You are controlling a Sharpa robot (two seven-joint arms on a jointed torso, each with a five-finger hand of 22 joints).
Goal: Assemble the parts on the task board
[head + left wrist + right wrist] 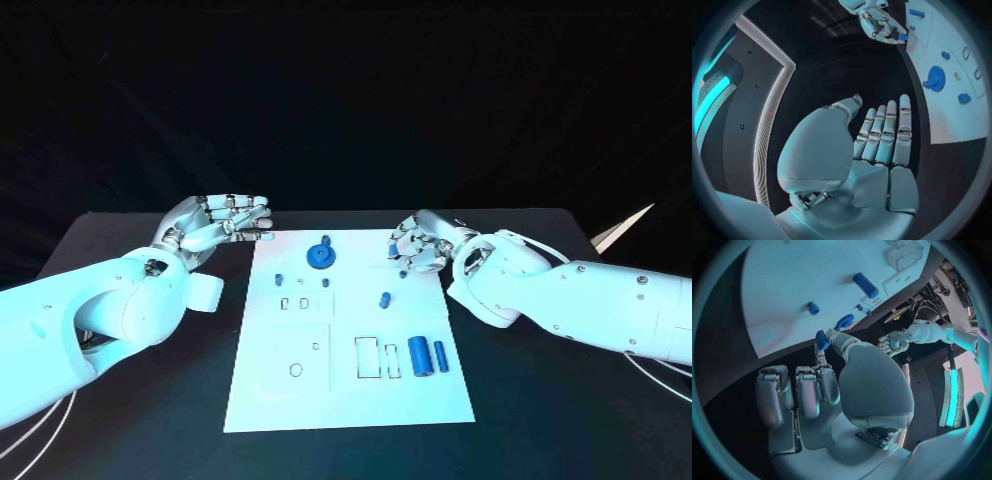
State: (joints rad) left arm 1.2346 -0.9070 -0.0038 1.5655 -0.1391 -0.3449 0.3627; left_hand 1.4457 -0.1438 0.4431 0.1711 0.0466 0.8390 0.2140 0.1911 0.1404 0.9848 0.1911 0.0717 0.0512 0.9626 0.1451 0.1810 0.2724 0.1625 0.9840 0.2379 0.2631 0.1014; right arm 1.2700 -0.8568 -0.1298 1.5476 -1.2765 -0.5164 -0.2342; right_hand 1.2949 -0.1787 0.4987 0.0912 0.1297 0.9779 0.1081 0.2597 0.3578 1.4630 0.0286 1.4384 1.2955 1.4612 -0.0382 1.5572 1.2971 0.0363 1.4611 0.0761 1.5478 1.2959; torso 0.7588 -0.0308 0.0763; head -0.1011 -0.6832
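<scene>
step: part in transit, pinched by right hand over the far right corner of the task board; pick looks done, seating not yet.
next: probably lower small blue part into a matching recess; needs fine alignment, which slot cannot tell.
right fingers: thumb and one finger clamped on the part, others curled.
left hand: off the board's far left edge, fingers straight and together, grasping nothing.
board: flat matte white plate, shallow rectangular cut-outs.
loose parts: blue gear-like disc, blue cylinder, thinner blue pin, small peg; smooth, plastic-looking.
</scene>
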